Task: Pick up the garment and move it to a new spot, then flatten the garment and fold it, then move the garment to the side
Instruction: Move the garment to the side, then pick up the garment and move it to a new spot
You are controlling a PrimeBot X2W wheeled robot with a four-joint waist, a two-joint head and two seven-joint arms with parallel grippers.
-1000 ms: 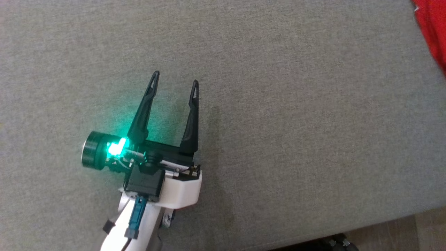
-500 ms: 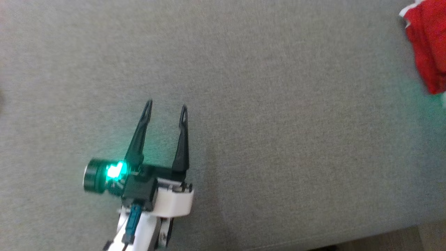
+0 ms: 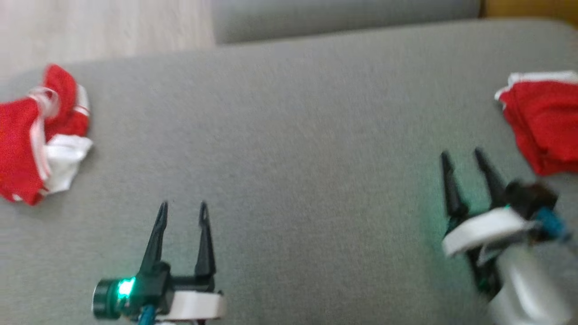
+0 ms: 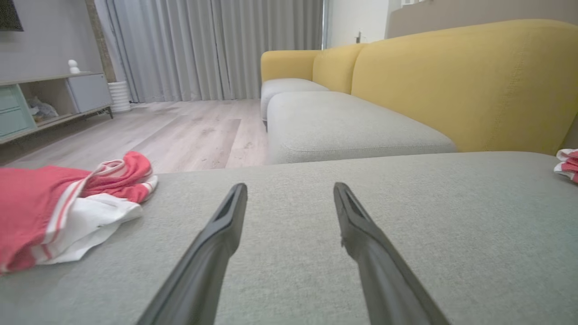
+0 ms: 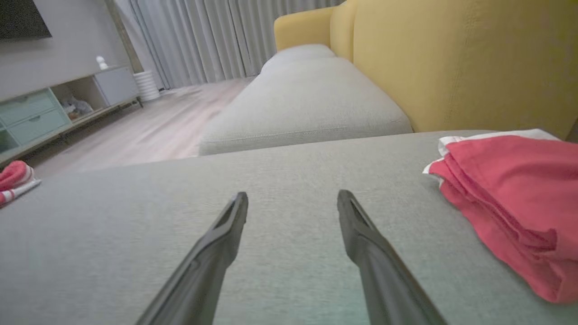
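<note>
Folded red garment [image 3: 542,126] with white trim at the right end of the grey seat cushion [image 3: 293,135], flat on the fabric, just beside the right gripper [image 3: 461,154] and untouched by it. Fingers of that gripper spread apart, clamped on nothing, tips pointing across the cushion.

Left gripper [image 3: 183,205] low at the left, fingers likewise parted and bare, green light glowing at its base. Crumpled red-and-white garment [image 3: 27,135] heaped at the cushion's left end, well apart from both grippers. Beyond the cushion: pale wood floor [image 3: 90,27], yellow sofa backrest [image 4: 451,81], grey curtains [image 4: 203,45].

Against a second ago, a shift of the head camera rather than of the things: both ends of the cushion now in frame, crumpled heap and right gripper newly in sight, folded garment nearly whole instead of a red corner at the edge. Left gripper lower in frame, fingers as wide as before.
</note>
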